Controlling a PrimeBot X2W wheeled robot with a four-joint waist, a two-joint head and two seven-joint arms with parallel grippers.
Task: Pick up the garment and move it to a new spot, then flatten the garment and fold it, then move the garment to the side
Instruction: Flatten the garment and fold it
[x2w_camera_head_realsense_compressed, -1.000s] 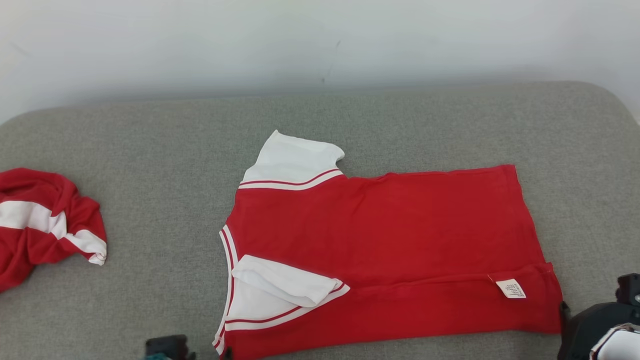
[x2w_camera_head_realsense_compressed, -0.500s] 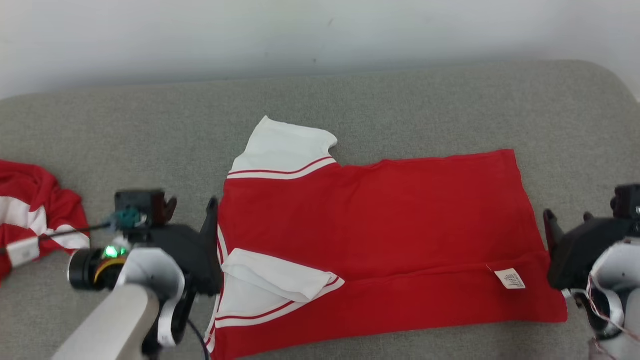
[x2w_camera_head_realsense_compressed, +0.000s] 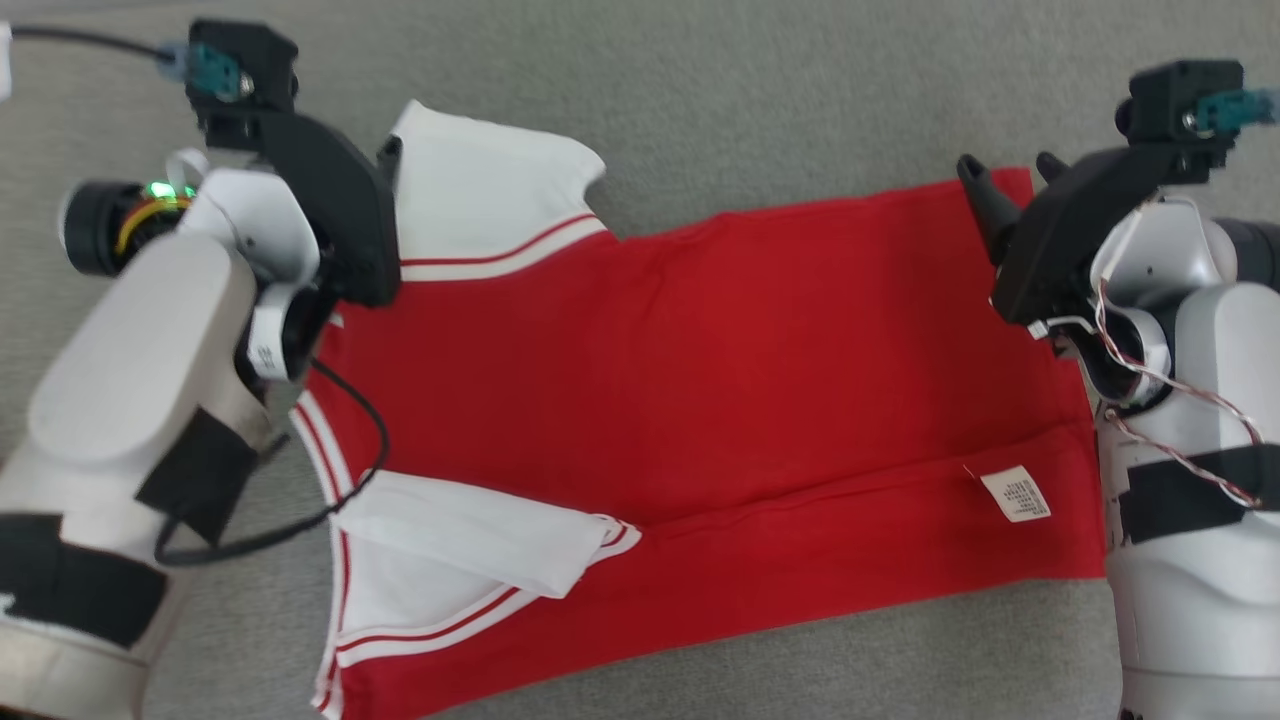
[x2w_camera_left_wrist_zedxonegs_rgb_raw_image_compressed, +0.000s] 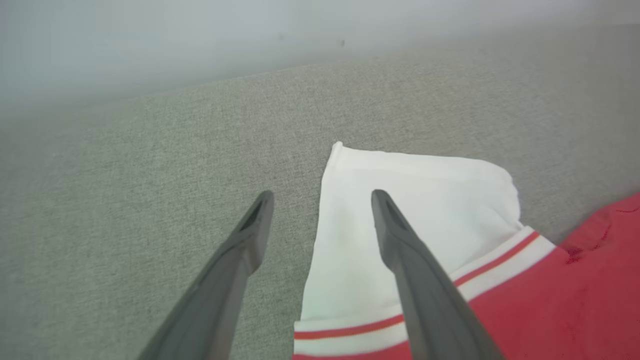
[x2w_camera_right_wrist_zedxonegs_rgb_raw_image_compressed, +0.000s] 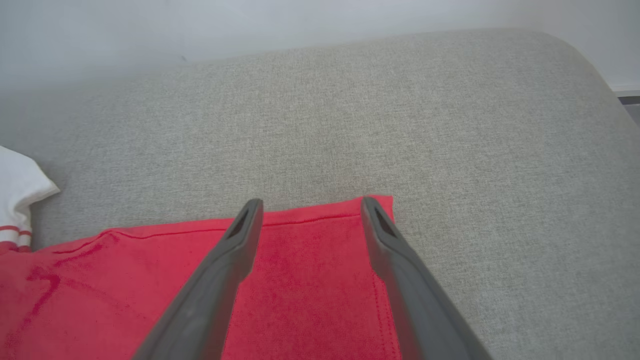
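Evidently poised for a fold, the left tool (x2w_camera_left_wrist_zedxonegs_rgb_raw_image_compressed: 322, 194) gapes empty astride one sleeve (x2w_camera_left_wrist_zedxonegs_rgb_raw_image_compressed: 425, 190), the right tool (x2w_camera_right_wrist_zedxonegs_rgb_raw_image_compressed: 311, 201) likewise over the hem corner (x2w_camera_right_wrist_zedxonegs_rgb_raw_image_compressed: 381, 204); the shirt (x2w_camera_head_realsense_compressed: 700, 380) lies spread on the worktop (x2w_camera_head_realsense_compressed: 750, 100).

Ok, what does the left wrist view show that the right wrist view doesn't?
Left wrist, not right: the open left fingers straddling the outer edge of the white sleeve, one over cushion, one over cloth. Right wrist, not left: the open right fingers above the far hem corner of the red shirt, and the cushion's rounded end. Both: red cloth, gray cushion, wall, and the sleeve, a sliver at the right wrist view's left edge.
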